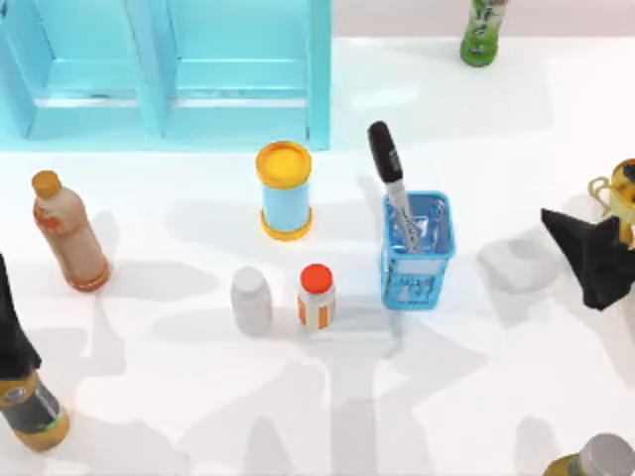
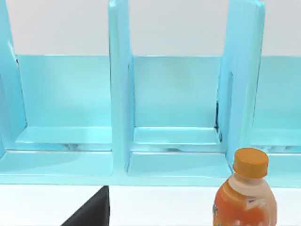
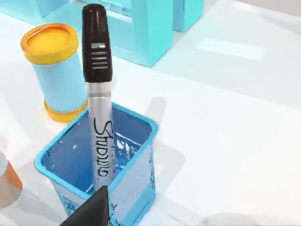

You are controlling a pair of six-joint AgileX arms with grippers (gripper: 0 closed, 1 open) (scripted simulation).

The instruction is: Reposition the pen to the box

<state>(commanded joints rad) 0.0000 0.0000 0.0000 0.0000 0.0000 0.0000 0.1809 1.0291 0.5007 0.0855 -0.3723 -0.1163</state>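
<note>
Standing upright in the blue mesh box (image 1: pixel 418 260), the pen (image 1: pixel 390 176) leans on the far wall, black cap up, silver barrel down inside; you see it close in the right wrist view (image 3: pixel 99 108), box (image 3: pixel 136 165) around it. Your right claw (image 1: pixel 585 253) sits at the worktop's (image 1: pixel 476 377) right edge, well apart from the box, touching nothing; you cannot tell how its fingers stand. Your left claw (image 1: pixel 12 332) is parked at the left edge, finger state also unclear. The yellow-lidded canister (image 1: pixel 285 190) stands left of the box, the orange-capped bottle (image 1: pixel 317 296) and white bottle (image 1: pixel 251 299) nearer you. The cyan shelf (image 1: pixel 169 69) is at the back left.
</note>
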